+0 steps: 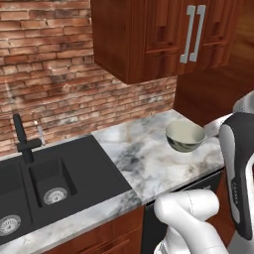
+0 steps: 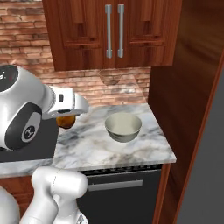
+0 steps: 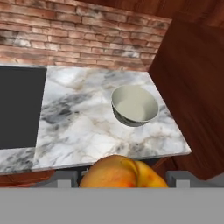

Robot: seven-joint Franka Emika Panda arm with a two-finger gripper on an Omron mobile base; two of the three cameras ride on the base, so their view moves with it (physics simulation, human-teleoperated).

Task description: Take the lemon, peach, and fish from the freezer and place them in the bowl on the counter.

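Note:
My gripper (image 3: 122, 178) is shut on the peach (image 3: 121, 172), an orange-red fruit with a yellow patch that bulges up between the fingers at the bottom of the hand view. From the right base view the peach (image 2: 66, 120) hangs under the white hand, above the counter (image 2: 109, 151) and left of the bowl (image 2: 123, 127). The bowl (image 3: 134, 105) is pale inside and grey-green outside, stands upright near the counter's right end, and holds nothing. It also shows in the left base view as the bowl (image 1: 185, 136). The lemon, fish and freezer are out of view.
A black sink (image 1: 49, 178) with a dark faucet (image 1: 22, 139) lies left of the marble. Wooden wall cabinets (image 2: 113, 30) hang above it. A tall wooden panel (image 2: 183, 87) bounds the counter on the right.

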